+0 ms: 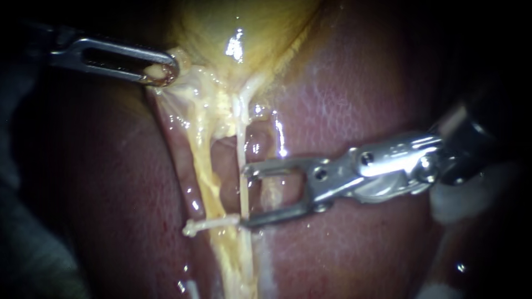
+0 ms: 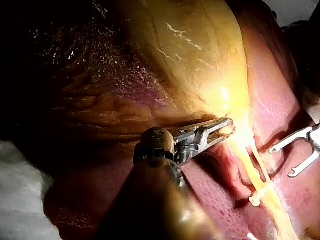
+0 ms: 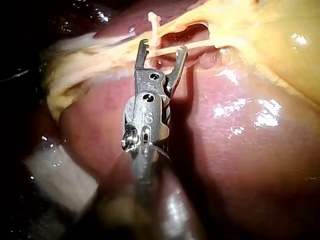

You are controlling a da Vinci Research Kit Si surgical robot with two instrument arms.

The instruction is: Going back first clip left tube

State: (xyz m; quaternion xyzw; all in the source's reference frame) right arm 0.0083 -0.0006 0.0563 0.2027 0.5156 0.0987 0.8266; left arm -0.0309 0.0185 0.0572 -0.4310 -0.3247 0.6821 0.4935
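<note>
The yellow gallbladder (image 1: 244,27) tapers into two strands over the liver (image 1: 360,83). The left tube (image 1: 202,177) is thick and yellow, and a white clip (image 1: 208,224) sits across it. The thin pale right tube (image 1: 243,144) runs beside it. My left instrument (image 1: 166,72) is shut on tissue at the gallbladder's neck, as the left wrist view also shows (image 2: 227,127). My right instrument (image 1: 245,195) stands open, its jaw tips at the thin tube, the lower tip next to the clip's end. In the right wrist view, strands cross the gap between its jaws (image 3: 164,47), with the clip (image 3: 154,22) just beyond.
White gauze (image 1: 460,199) lies under my right instrument's shaft, also seen beside it (image 3: 55,170). Wet, glistening liver surrounds the tubes. A pale cloth (image 2: 20,190) lies beside the liver near my left shaft.
</note>
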